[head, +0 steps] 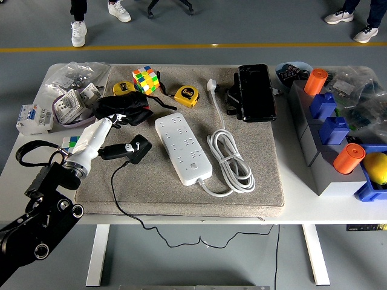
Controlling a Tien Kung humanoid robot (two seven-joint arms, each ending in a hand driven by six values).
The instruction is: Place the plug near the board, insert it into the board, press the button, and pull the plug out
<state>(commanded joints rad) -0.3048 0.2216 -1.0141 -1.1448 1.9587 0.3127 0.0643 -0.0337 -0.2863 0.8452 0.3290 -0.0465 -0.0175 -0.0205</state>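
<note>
Left hand [115, 128] near black plug [134, 150], white board [182, 147] beside, black cloth [121, 107] behind

- Left hand [115, 125]: I cannot make out its fingers; they merge with the dark cloth [121, 109] behind.
- Lemon [376, 167]: cut off by the right edge.
- Plastic bags [72, 75]: contents too small for me to identify.
- People at the top: only shoes [78, 33] and lower legs show.

No text, label or number on any item is sharp enough to read.
</note>
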